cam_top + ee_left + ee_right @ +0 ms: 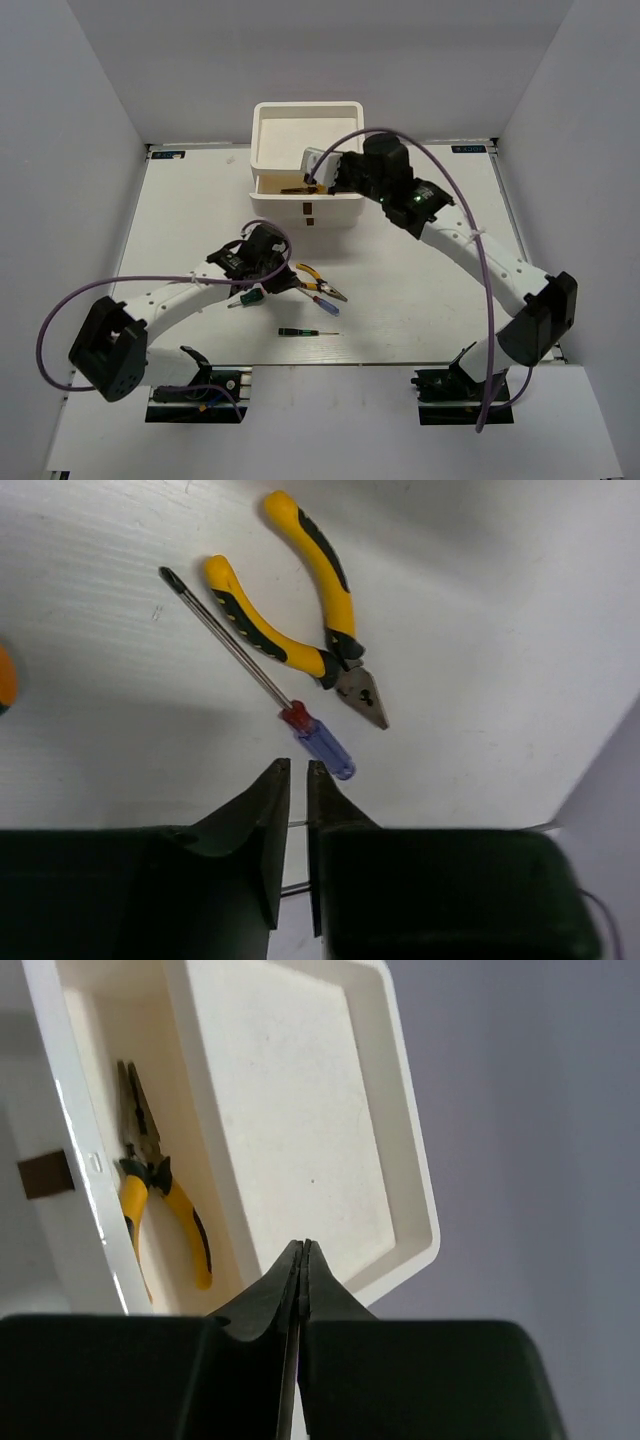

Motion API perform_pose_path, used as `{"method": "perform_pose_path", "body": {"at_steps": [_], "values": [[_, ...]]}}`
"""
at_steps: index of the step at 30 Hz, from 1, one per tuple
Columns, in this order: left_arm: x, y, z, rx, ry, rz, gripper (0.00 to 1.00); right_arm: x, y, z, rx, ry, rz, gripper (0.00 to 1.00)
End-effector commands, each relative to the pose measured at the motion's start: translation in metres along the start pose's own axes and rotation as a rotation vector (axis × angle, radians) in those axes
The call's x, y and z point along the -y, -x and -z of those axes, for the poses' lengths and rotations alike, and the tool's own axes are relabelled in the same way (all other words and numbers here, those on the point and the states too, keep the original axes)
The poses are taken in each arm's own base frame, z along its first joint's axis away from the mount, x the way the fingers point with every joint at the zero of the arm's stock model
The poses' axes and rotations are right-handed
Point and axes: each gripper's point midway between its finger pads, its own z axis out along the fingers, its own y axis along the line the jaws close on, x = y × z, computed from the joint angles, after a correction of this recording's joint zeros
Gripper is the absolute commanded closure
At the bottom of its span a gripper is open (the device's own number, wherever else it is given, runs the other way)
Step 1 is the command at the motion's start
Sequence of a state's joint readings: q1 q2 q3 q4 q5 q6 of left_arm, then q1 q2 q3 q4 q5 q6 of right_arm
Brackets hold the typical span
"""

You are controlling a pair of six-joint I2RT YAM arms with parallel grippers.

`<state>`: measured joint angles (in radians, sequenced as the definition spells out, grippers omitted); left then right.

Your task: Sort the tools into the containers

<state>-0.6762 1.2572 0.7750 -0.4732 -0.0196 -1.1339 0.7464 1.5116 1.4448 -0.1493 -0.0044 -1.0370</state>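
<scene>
The white organizer (258, 135) stands at the back centre with its upper drawer (75, 1160) pulled out; one yellow-handled pliers (150, 1185) lies inside it, also visible from above (298, 189). My right gripper (303, 1245) is shut and empty, hovering over the drawer and top tray (325, 180). My left gripper (298, 765) is nearly closed on nothing, with a thin slit between the jaws. It hangs above the table (283, 283), just short of the red-blue screwdriver (320, 742) and the second yellow pliers (340, 658).
One green-handled screwdriver (245, 298) lies beside my left wrist. The thin black-green precision screwdriver (308, 332) lies nearer the front. Brown tabs (309, 210) mark the lower drawers. White walls enclose the table on three sides.
</scene>
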Motion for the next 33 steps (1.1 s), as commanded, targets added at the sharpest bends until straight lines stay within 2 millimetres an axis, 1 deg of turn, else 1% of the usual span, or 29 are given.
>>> {"method": "perform_pose_path", "body": {"at_steps": [1,2,3,4,5,6,7,8,9,10,11,12,14,15,18,20,21,22,23,26,28,29,31,33], "values": [[0.02,0.005,-0.011,-0.027,-0.011,0.003,0.79,0.023,0.02,0.044,0.005,0.024,-0.253,1.0],[0.019,0.007,-0.015,-0.024,0.022,0.003,0.81,0.02,0.017,0.049,-0.005,0.042,-0.281,1.0],[0.011,0.003,-0.017,-0.05,0.079,0.013,0.83,0.013,0.012,0.057,-0.026,0.053,-0.341,1.0],[0.009,0.005,-0.022,-0.052,0.111,0.012,0.83,0.014,0.008,0.064,-0.031,0.035,-0.356,1.0],[0.018,0.007,-0.023,-0.051,0.117,0.002,0.8,-0.012,-0.015,0.059,-0.086,0.065,-0.374,1.0],[0.012,0.003,-0.032,-0.071,0.161,0.001,0.77,-0.014,-0.017,0.066,-0.093,0.05,-0.391,1.0],[0.016,0.007,-0.034,-0.063,0.17,0.009,0.74,-0.014,-0.019,0.071,-0.093,0.036,-0.396,1.0],[0.015,0.006,-0.036,-0.067,0.185,0.027,0.7,-0.034,-0.035,0.071,-0.136,0.064,-0.412,1.0],[0.009,0.005,-0.042,-0.068,0.209,0.025,0.62,-0.035,-0.037,0.077,-0.144,0.053,-0.435,1.0],[0.011,0.009,-0.042,-0.048,0.218,0.052,0.56,-0.04,-0.042,0.082,-0.156,0.054,-0.444,1.0],[0.009,0.008,-0.044,-0.051,0.226,0.061,0.52,-0.048,-0.05,0.082,-0.175,0.065,-0.451,1.0],[0.009,0.01,-0.044,-0.042,0.23,0.06,0.47,-0.052,-0.055,0.086,-0.185,0.064,-0.461,1.0],[0.007,0.009,-0.047,-0.043,0.241,0.087,0.47,-0.055,-0.06,0.09,-0.192,0.061,-0.466,1.0],[0.007,0.008,-0.047,-0.047,0.25,0.086,0.46,-0.059,-0.067,0.093,-0.209,0.06,-0.477,1.0],[0.006,0.008,-0.047,-0.047,0.261,0.116,0.46,-0.062,-0.074,0.096,-0.224,0.053,-0.494,1.0],[0.0,0.007,-0.051,-0.035,0.27,0.14,0.46,-0.067,-0.078,0.095,-0.232,0.067,-0.505,1.0],[0.004,0.008,-0.052,-0.029,0.257,0.15,0.46,-0.067,-0.079,0.096,-0.234,0.062,-0.517,1.0],[-0.002,0.005,-0.055,-0.034,0.276,0.163,0.46,-0.069,-0.081,0.096,-0.237,0.066,-0.523,1.0],[0.0,0.006,-0.055,-0.031,0.268,0.163,0.46,-0.071,-0.082,0.096,-0.239,0.074,-0.534,1.0],[-0.004,0.004,-0.066,-0.038,0.294,0.181,0.47,-0.073,-0.085,0.098,-0.241,0.076,-0.54,1.0],[0.0,0.007,-0.071,-0.028,0.295,0.18,0.48,-0.073,-0.087,0.099,-0.244,0.072,-0.544,1.0],[-0.006,0.004,-0.076,-0.036,0.317,0.179,0.48,-0.074,-0.087,0.1,-0.245,0.073,-0.546,1.0],[-0.001,0.006,-0.08,-0.035,0.314,0.179,0.49,-0.072,-0.091,0.102,-0.253,0.061,-0.551,1.0],[-0.006,0.004,-0.087,-0.041,0.332,0.178,0.51,-0.072,-0.091,0.104,-0.251,0.058,-0.552,1.0]]}}
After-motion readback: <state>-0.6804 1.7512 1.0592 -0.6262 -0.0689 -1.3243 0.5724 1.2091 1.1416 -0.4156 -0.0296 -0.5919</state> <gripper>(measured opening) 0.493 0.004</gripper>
